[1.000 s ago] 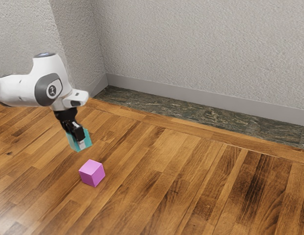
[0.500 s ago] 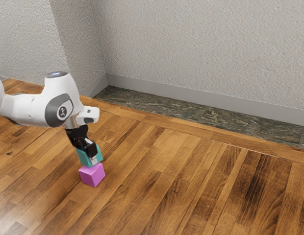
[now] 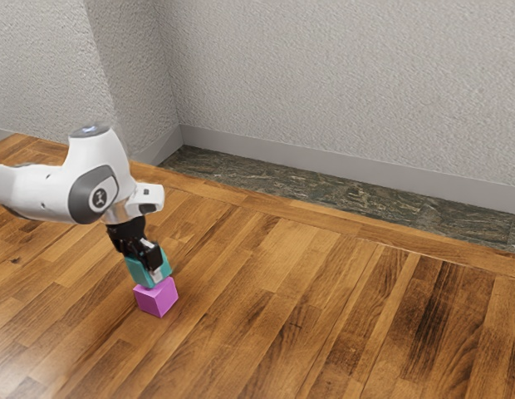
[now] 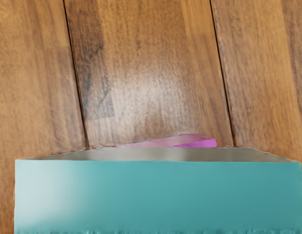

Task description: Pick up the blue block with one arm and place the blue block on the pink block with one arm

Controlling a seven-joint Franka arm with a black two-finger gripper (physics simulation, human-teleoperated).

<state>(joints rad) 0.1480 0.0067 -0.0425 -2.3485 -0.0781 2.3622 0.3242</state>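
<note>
Counted: one arm [image 3: 50,187], one gripper [image 3: 147,259], one blue block [image 3: 137,271], one pink block [image 3: 155,297].

Arm: white, entering from the left edge of the exterior view, hand angled down toward the lower left of the frame.

Gripper: black fingers closed narrowly on the blue block, one on each of two opposite sides, block clamped between them.

Blue block: teal in colour, slightly tilted in the grasp, directly above the pink block. Lower face down at the pink block's top face. Full contact or a thin gap cannot be told from the exterior view.

Pink block: flat on the wooden floor [image 3: 324,316], lower left of the frame, roughly lined up beneath the blue block.

Wrist view: blue block [image 4: 158,195] seen large and close under the hand, with a thin sliver of the pink block [image 4: 175,142] showing just past its far edge and floor planks beyond.

Surroundings: one grey textured wall [image 3: 340,75] with a corner at upper left, one grey baseboard [image 3: 349,170] along its foot, and one dark stone strip [image 3: 340,195] between baseboard and floor.
</note>
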